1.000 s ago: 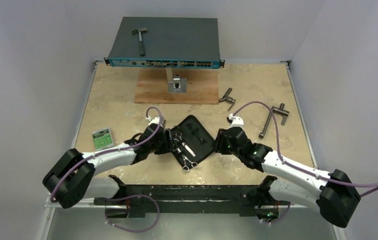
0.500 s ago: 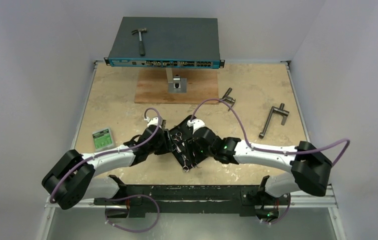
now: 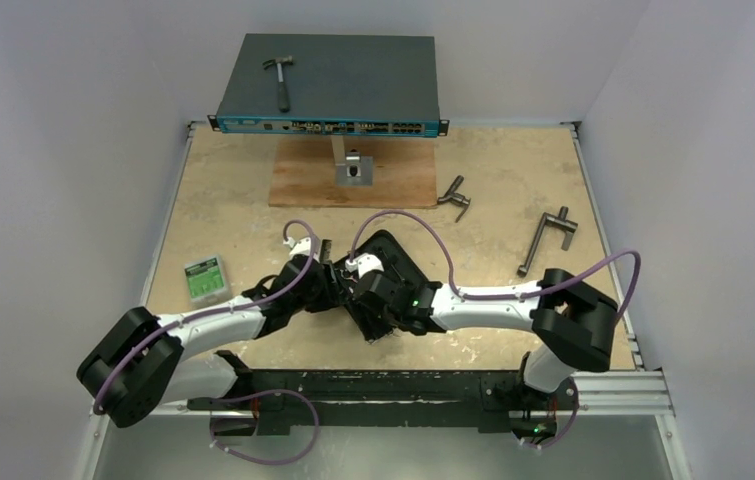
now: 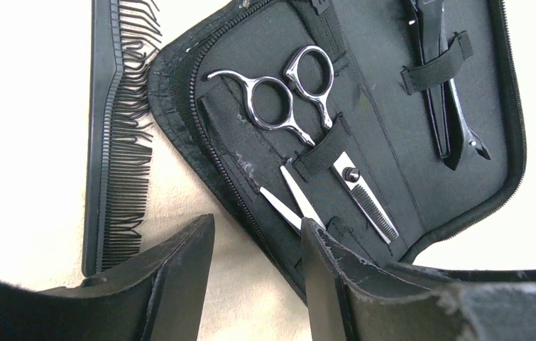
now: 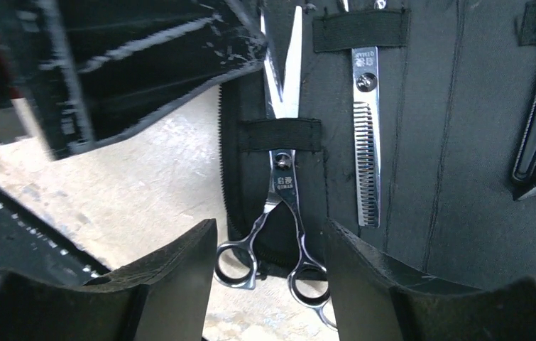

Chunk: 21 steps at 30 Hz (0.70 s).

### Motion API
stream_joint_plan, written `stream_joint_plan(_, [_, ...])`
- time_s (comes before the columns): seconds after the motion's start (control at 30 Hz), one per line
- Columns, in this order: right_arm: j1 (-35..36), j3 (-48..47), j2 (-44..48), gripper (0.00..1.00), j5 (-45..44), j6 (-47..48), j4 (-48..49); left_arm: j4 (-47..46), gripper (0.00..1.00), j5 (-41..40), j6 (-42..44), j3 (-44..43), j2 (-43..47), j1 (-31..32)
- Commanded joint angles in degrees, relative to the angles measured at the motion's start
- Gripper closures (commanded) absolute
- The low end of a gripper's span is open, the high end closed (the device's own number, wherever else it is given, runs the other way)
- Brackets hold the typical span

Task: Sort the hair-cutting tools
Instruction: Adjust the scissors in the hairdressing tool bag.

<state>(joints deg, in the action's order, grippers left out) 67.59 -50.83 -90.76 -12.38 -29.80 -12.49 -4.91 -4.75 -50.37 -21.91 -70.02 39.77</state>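
An open black case (image 4: 385,64) lies on the table with the hair-cutting tools. Thinning scissors (image 4: 316,117) sit under an elastic strap, and plain scissors (image 5: 284,192) are strapped beside them. The hair clip (image 4: 449,99) is strapped at the case's right. The black comb (image 4: 112,142) lies on the table left of the case. My left gripper (image 4: 258,238) is open and straddles the case's zipped edge by the plain scissors' blade tips. My right gripper (image 5: 272,238) is open, with the plain scissors' finger rings between its fingers (image 5: 172,277), not pinched.
At the back a network switch (image 3: 328,85) on a stand carries a hammer (image 3: 280,80), above a wooden board (image 3: 303,180). Two grey T-handled tools (image 3: 456,195) (image 3: 548,238) lie right of the case (image 3: 398,258). A small green box (image 3: 204,277) lies to the left.
My right arm swung left from the case's right side across it to the scissors' handles, and its jaws opened wider. The left gripper shifted only slightly.
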Motion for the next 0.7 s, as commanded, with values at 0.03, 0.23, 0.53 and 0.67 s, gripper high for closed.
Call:
stream_joint_plan(0.03, [0.0, -1.9, -2.4, 0.46, -3.3, -2.1, 1.8, 1.7, 0.52, -0.8, -0.4, 2.4, 1.6, 0.0])
stream_joint_plan(0.23, [0.0, -2.2, -4.6, 0.64, -2.9, -1.6, 2.3, 1.6, 0.52, -0.7, -0.7, 3.1, 2.1, 0.0])
stream_joint_plan(0.53, [0.0, -2.5, -3.9, 0.97, -2.7, -1.4, 1.2, 1.4, 0.52, -0.7, -0.9, 3.1, 2.1, 0.0])
stream_joint_plan(0.67, [0.0, -3.1, -3.5, 1.0, -3.1, -1.0, 0.3, 1.2, 0.52, -0.6, -0.9, 3.0, 1.8, 0.0])
